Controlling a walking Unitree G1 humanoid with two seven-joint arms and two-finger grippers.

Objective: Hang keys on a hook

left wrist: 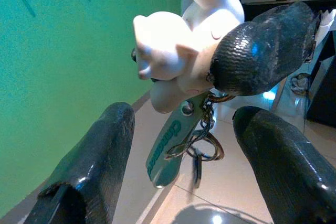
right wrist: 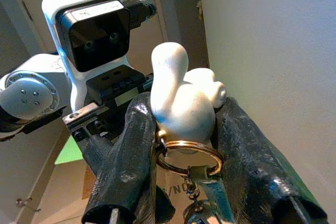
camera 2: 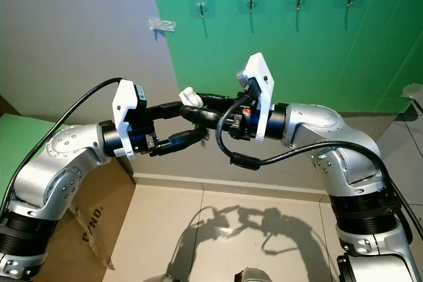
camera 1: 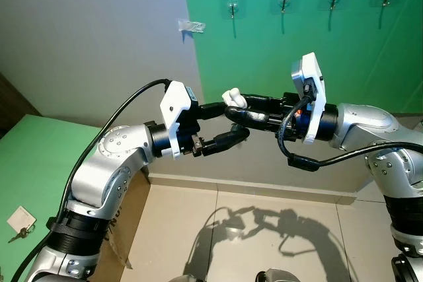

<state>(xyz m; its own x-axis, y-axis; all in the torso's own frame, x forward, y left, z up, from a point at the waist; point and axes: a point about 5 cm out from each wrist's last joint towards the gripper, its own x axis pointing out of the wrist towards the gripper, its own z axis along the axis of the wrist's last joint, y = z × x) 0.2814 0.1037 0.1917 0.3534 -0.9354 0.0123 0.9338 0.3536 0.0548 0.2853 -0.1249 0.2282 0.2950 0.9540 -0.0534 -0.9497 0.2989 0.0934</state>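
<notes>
Keys [right wrist: 197,182] up in mid-air, pinched in the right hand [camera 1: 238,111] before the green wall!

Glossy white figurine [right wrist: 181,100], smooth and rounded, sits clamped between the right hand's rubbery black fingers [right wrist: 128,150]; a brass ring [right wrist: 184,156], fine chain and teal tag [left wrist: 170,150] dangle beneath. The left hand [camera 1: 228,127] reaches in from nine o'clock, its textured fingers [left wrist: 94,166] spread wide around the tag, not touching. At twelve o'clock, a row of clear hooks [camera 1: 283,1] on the wall. Another key set [camera 1: 21,222] lies on the green surface [camera 1: 39,156] at eight o'clock.
</notes>
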